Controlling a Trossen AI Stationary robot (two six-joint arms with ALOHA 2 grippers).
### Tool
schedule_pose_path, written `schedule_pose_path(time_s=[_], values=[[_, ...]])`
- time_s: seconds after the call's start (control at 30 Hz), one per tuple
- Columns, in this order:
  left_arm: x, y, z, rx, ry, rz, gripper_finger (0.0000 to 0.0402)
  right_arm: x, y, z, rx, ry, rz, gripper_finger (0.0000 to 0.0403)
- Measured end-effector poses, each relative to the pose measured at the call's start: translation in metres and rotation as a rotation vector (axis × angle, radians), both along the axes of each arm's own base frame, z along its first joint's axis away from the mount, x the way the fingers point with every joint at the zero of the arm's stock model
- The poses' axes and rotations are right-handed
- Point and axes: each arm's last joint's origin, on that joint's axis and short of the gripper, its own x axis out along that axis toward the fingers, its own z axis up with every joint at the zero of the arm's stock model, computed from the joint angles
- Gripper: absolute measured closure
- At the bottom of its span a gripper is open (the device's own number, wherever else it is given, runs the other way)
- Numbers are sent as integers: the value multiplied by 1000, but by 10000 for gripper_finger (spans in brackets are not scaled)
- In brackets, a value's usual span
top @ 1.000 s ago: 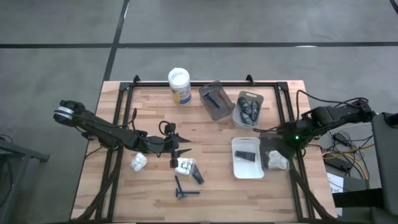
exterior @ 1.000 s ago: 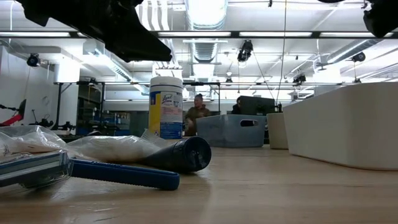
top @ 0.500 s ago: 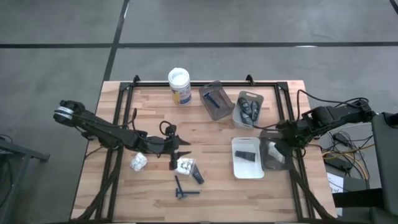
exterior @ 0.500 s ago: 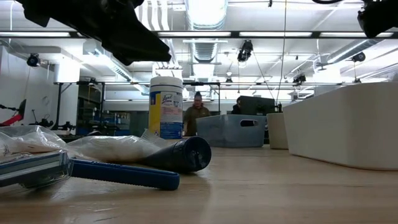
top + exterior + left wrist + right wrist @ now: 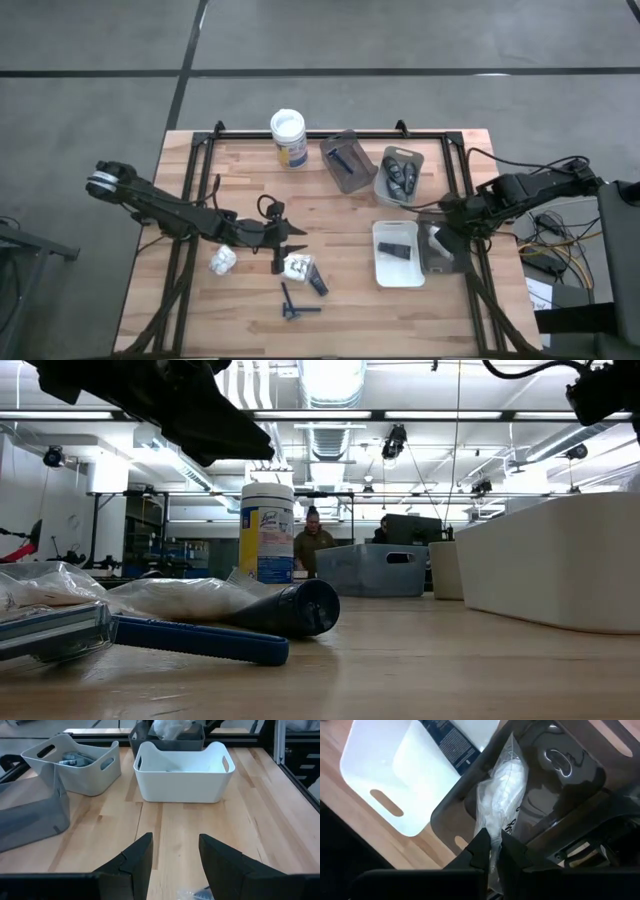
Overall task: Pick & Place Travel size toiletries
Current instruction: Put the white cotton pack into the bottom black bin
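My right gripper (image 5: 440, 232) hangs over the dark grey tray (image 5: 428, 266) at the table's right and is shut on a white lumpy packet (image 5: 502, 790). My left gripper (image 5: 290, 240) stands open above the table's middle, fingers level and toward the right, with nothing between them (image 5: 175, 865). Just near of it a second white packet (image 5: 295, 267), a black tube (image 5: 317, 283) and a blue razor (image 5: 292, 306) lie on the wood. A third packet (image 5: 222, 260) lies farther left. My right gripper pinches the packet's clear plastic end (image 5: 493, 837) between its two fingers, which come from above and point steeply down. The packet hangs below the fingers inside the dark grey tray. Whether its lower end rests on the tray floor I cannot tell.
A white tray (image 5: 395, 272) holding a black tube stands left of the dark one. At the back stand a grey tray with a razor (image 5: 345, 160), a light tray with dark bottles (image 5: 400, 175) and a white-lidded tub (image 5: 288, 135). People show in the room beyond.
My right gripper has tipped and swung a little toward the table's left over the dark grey tray, still shut on the packet. The packet has moved with it, farther toward the tray's left side.
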Motion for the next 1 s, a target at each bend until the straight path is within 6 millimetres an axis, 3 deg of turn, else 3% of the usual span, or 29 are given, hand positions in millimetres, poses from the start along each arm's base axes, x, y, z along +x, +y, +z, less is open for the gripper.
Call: schedule_pose_path(time_s=[0.23,0.73,1.0], values=[[-1,0,-2,6,22,-3,236,4,1,-2,-5,21,-3,358],[-1,0,-2,-19,21,-3,236,5,2,-3,-7,27,-2,251],[-1,-6,-3,-40,46,-199,236,10,1,-2,-69,-38,-22,206]])
